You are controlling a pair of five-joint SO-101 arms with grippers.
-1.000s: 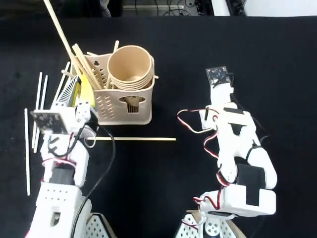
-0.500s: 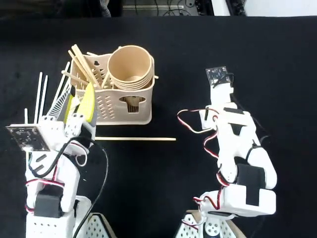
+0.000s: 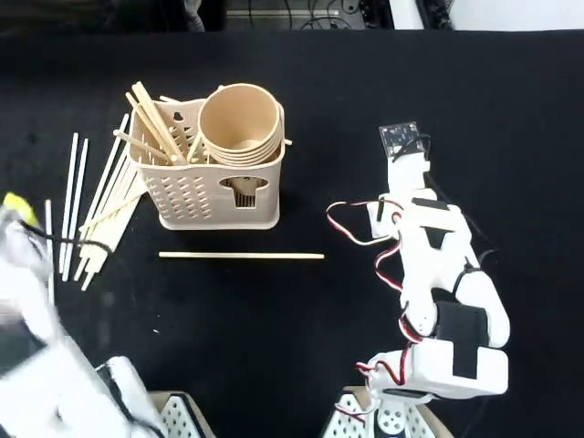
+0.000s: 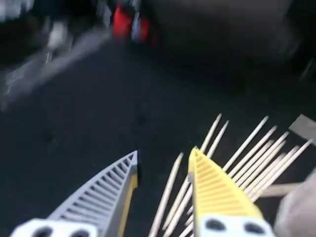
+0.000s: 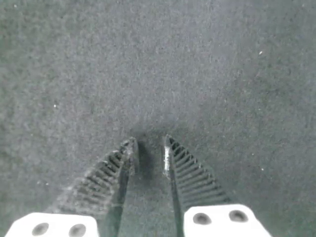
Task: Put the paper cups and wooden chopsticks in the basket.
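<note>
The beige basket (image 3: 219,192) stands left of centre and holds a stack of paper cups (image 3: 240,123) and several wooden chopsticks (image 3: 153,120). Loose chopsticks (image 3: 102,205) lie fanned on the black cloth left of the basket. A single chopstick (image 3: 242,255) lies in front of it. My left arm (image 3: 23,301) is a blur at the near-left corner. Its gripper (image 4: 164,154) is open and empty above the loose chopsticks (image 4: 242,155). My right gripper (image 5: 149,143) hangs over bare cloth right of centre, shut to a narrow slit with nothing in it.
The right arm (image 3: 438,265) takes up the right middle of the table. Black cloth (image 3: 319,100) covers the whole surface, with free room behind and between the basket and the right arm.
A long chopstick that stuck up over the basket has dropped in. My left arm has swung back from the basket to the near-left corner. The right arm has not moved.
</note>
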